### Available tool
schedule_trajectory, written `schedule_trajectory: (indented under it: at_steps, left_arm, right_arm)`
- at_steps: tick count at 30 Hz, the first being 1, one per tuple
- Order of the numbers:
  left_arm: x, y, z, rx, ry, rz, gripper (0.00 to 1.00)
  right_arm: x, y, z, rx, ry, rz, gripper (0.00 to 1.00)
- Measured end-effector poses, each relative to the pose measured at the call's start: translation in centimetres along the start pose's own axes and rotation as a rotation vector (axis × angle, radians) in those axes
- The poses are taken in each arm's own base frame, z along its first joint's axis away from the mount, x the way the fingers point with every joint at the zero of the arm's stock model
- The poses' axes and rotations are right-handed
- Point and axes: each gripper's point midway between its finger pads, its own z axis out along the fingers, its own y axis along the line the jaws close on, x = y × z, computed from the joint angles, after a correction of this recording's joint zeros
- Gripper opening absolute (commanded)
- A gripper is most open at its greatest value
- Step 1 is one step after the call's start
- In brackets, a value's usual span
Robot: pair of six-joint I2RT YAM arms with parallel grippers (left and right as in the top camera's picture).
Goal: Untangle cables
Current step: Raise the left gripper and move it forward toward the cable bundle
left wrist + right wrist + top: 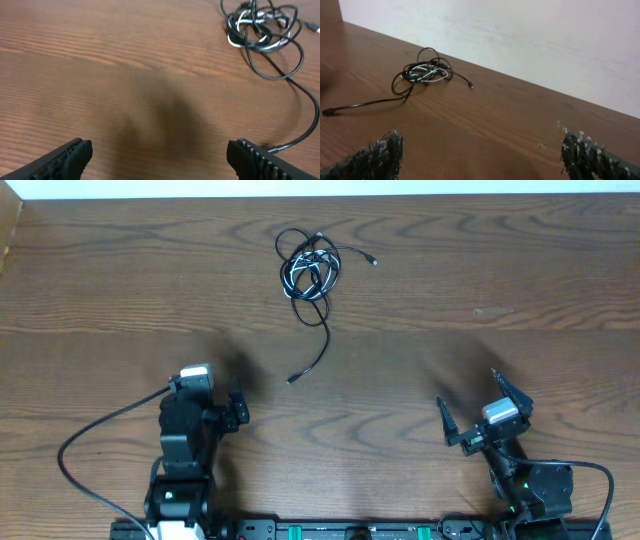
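On the near left side of the table (90, 300) stands the left arm, and its thick black wire (75, 445) makes a loop out to the left. The left gripper (160, 149) is released: its two fingers (65, 157) stand wide apart over bare wood and grasp nothing. A little to the right of it lies the plug end (292, 380) of the black cable (322, 345). The overhead view shows a gap between this plug and the gripper.

From the plug, the black cable runs away toward the far side and a little to the right, up to the tangle. There the cables (310, 268) lie in one loose knot on the far middle of the table, well apart from both arms. The white cable (293, 277) is wound inside the black loops. One thin end with a small plug (373, 261) sticks out of the knot to the right.

On the near right side, the right gripper (466, 390) is also released. Its jaws are spread wide, nothing is between them, and it points toward the far left, where the knot lies. Behind the far edge of the table, the right wrist view shows a pale wall (545, 40).
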Motion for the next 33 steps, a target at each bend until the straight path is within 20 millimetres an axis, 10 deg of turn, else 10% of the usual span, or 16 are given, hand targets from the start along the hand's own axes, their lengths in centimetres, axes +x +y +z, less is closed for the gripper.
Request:
schedule_trajectory:
  at_steps: [33]
  left_arm:
    - [2.8,-1.4,3.4,0.023,0.523,0.001,0.92]
  right_arm:
    - [0.0,0.0,0.0,0.000,0.000,0.000,0.99]
